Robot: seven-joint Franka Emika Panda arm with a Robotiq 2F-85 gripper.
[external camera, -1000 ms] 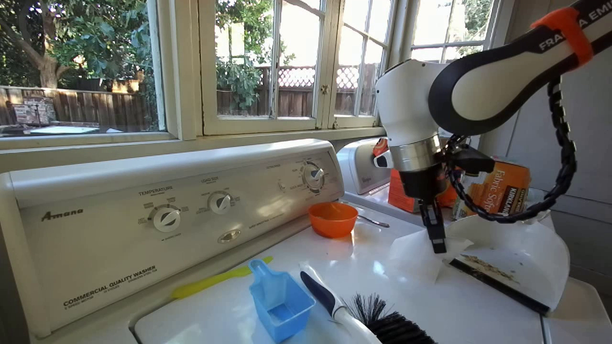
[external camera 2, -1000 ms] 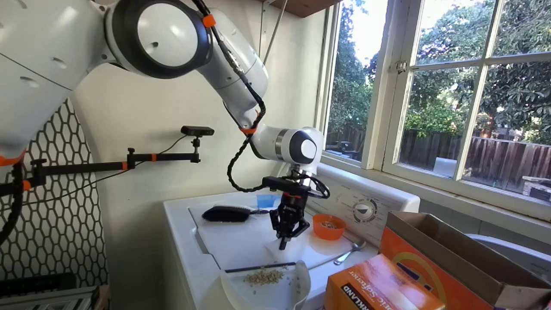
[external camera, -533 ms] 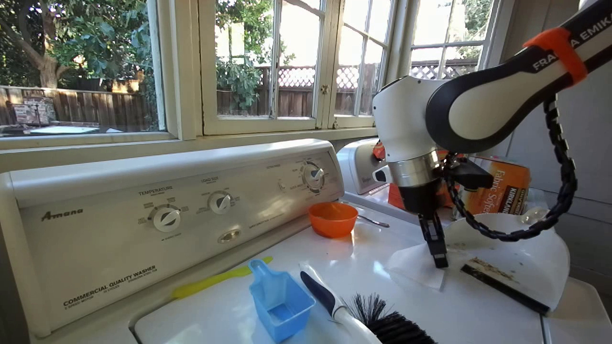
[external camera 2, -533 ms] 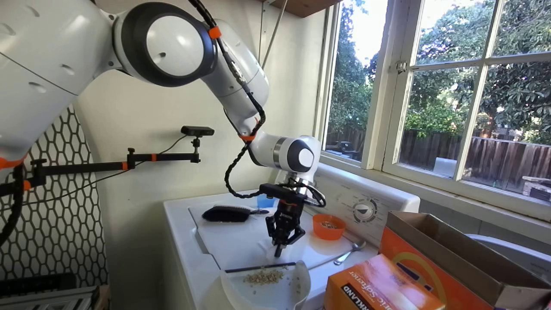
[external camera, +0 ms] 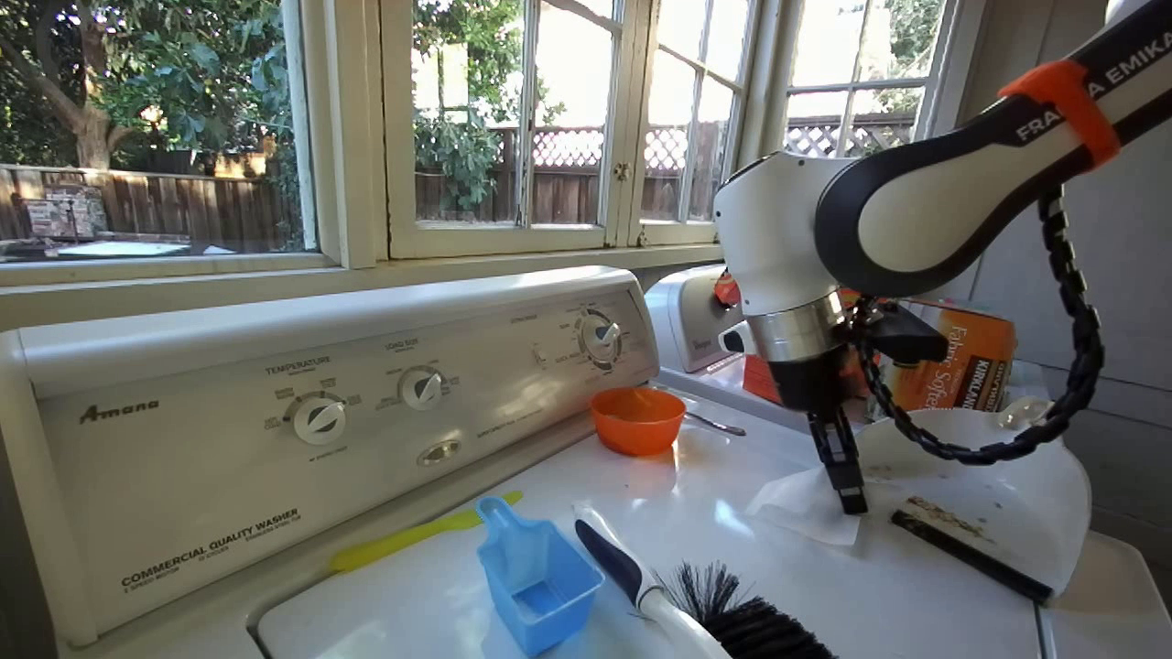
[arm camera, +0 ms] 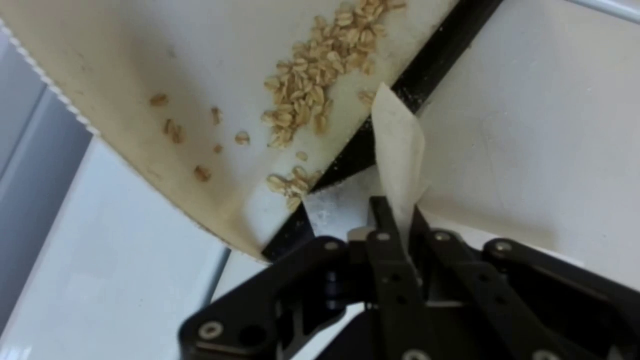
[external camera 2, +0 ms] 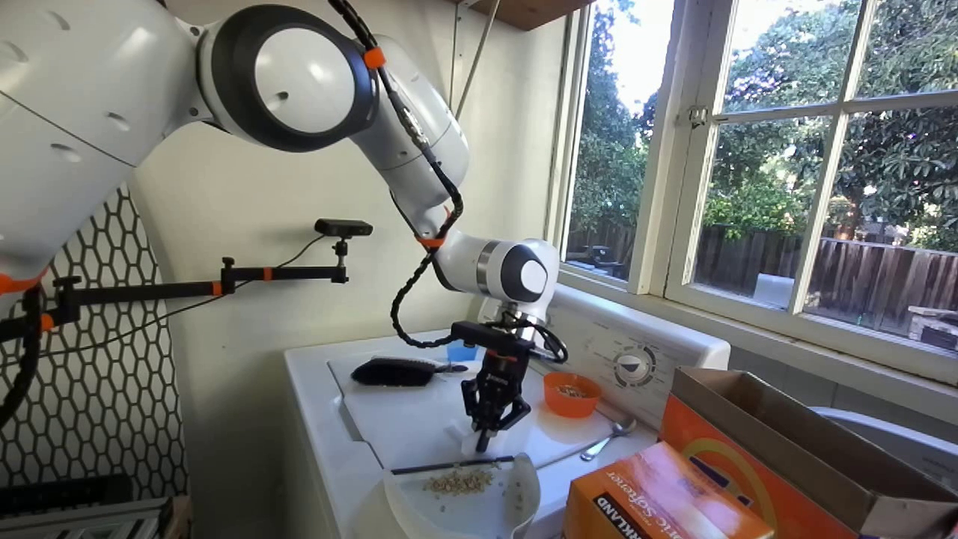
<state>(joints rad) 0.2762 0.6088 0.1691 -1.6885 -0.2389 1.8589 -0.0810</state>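
The gripper has its jaws clamped on a thin white sheet, one narrow flap of it poking up toward twelve o'clock in the wrist view! The rest spreads to the nine o'clock side of the gripper in an exterior view, low over the washer lid, and whether it touches I can't tell. Here in the wrist view the white dustpan fills ten o'clock, its black lip slanting from one down to seven; the sheet overlaps that lip to the eye, contact unclear. And there's the heap of pale flakes, lying inside along the lip at eleven o'clock, strays scattered out toward ten! In both exterior views the gripper points down near the dustpan. Round the dial from it in an exterior view: orange fabric softener box at one, dustpan at three, black-bristled brush at eight, blue scoop between eight and nine, yellow-green utensil at nine, orange bowl at ten, with a spoon near it.
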